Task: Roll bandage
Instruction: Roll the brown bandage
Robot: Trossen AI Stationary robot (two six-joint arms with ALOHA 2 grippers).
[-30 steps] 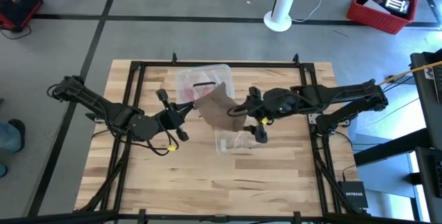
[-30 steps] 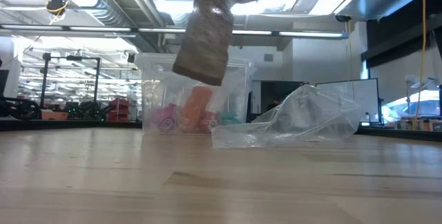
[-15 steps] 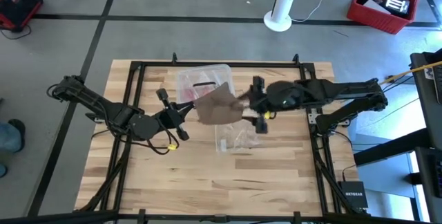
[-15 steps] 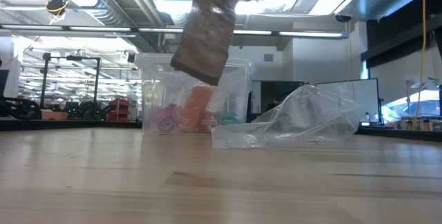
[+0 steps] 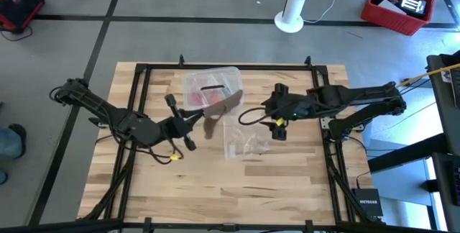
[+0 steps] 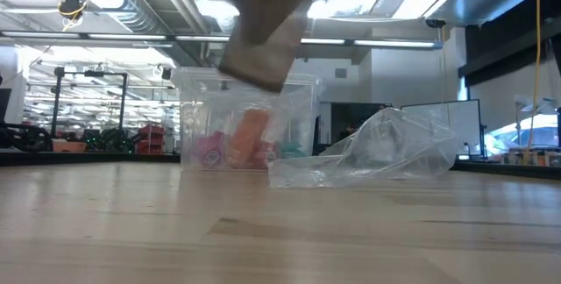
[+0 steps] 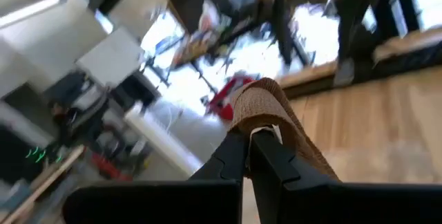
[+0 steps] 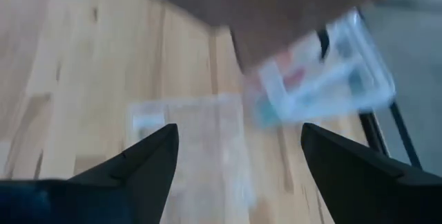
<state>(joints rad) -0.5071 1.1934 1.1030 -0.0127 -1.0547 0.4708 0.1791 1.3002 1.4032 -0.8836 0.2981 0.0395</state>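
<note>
The brown-tan bandage (image 5: 219, 108) hangs in the air over the table's middle, in front of the clear box, and shows blurred at the top of the low view (image 6: 263, 30). My left gripper (image 5: 197, 117) is shut on it, reaching in from the left. My right gripper (image 5: 264, 111) stands open a little to the bandage's right, apart from it. The right wrist view looks past that arm's spread fingers (image 8: 148, 158), tilted down at the table, with the bandage (image 8: 276, 10) ahead and nothing between them. My left gripper pinches a bunched part of the bandage (image 7: 268, 117) between its two fingers (image 7: 235, 151). The fingers come roughly level from the table's left. The bandage drapes over the fingertips and hangs below them, slack and clear of the table.
A clear plastic box (image 5: 212, 85) with red and pink contents stands behind the bandage (image 6: 245, 135). A crinkled clear plastic bag (image 5: 246, 143) lies on the wood below my right gripper (image 6: 377, 157). A black frame (image 5: 144, 67) runs around the table's edge.
My right gripper, open throughout, has drawn back toward the table's right edge and tipped downward. The bandage, which was spread wide between the two grippers, has come off the right one. It has swung back toward my left gripper and now hangs narrower from it alone.
</note>
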